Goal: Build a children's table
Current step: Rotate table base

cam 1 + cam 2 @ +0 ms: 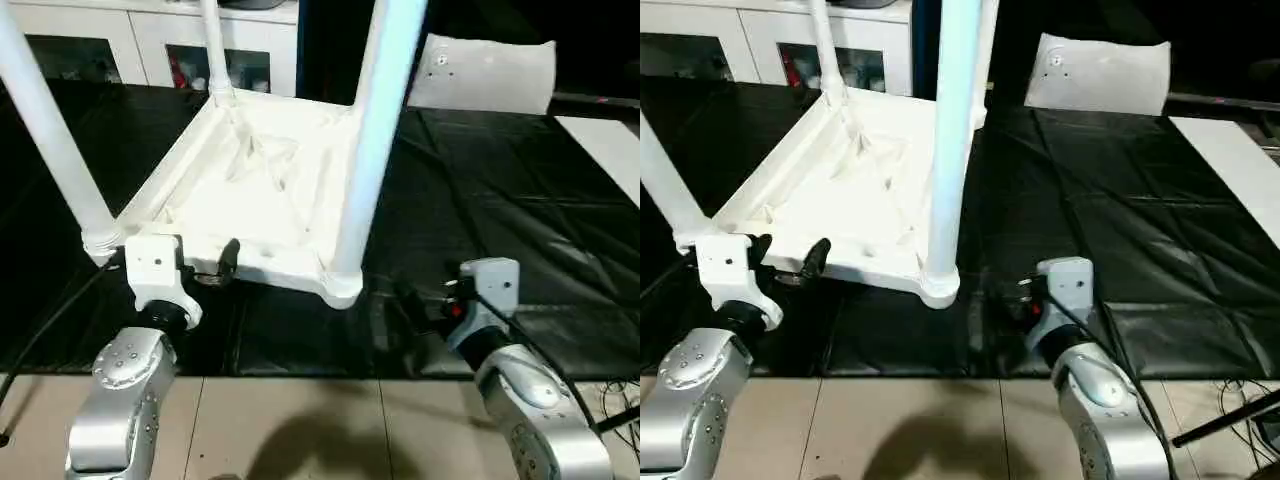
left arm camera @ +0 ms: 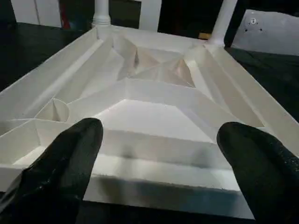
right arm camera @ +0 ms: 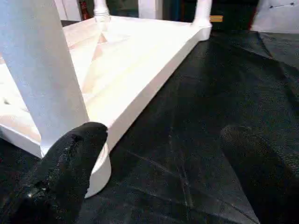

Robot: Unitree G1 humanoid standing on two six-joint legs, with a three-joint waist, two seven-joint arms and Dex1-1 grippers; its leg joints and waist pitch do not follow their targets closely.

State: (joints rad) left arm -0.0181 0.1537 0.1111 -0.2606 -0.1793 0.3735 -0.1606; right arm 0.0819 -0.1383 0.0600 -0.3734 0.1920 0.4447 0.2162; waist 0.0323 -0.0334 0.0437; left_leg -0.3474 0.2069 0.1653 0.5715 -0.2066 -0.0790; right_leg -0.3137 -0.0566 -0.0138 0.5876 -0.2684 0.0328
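Item 1, left gripper [image 1: 205, 268]: jaws wide open and empty, set at the near edge of the table [image 1: 250, 190]. In your left wrist view its fingers [image 2: 70, 154] are spread along that rim, apart from it, so a close here would likely not catch the edge for a lift or turn.

Item 2, table: lies upside down on the black mat [image 1: 500, 200], ribbed underside up, so the corner sockets face up to take legs. Near-left leg [image 1: 50, 130], far leg [image 1: 213, 50] and near-right leg [image 1: 375, 130] stand upright in their corners; your right wrist view shows further legs at the far end. All four look seated, so the build is probably near done, with turning it over left.

Item 3, right gripper [image 1: 425, 300]: jaws wide open and empty, low over the mat just beside the near-right corner, touching nothing. You likely have it there to share the lift.

Item 4, bag [image 1: 485, 72]: whitish, far right, well apart.
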